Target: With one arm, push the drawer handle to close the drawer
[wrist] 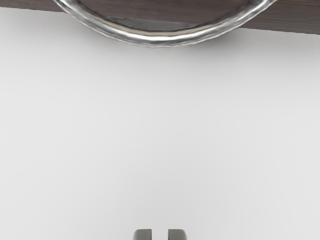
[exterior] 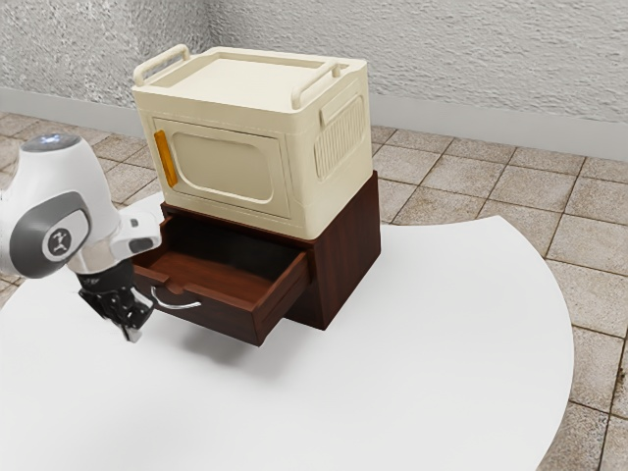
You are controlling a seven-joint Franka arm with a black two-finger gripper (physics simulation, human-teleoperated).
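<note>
Drawer point(exterior: 231, 319) stands open, the empty end effector point(exterior: 132, 334) near its handle point(exterior: 175, 307), fingertips only slightly apart.

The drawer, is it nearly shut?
No, the wooden drawer sticks out of its cabinet. Done: my gripper is in front, near the curved metal handle. In hand: probably lining up; white table shows between my fingertips and the handle. Left: touch the handle, then push the drawer all the way in.
</note>
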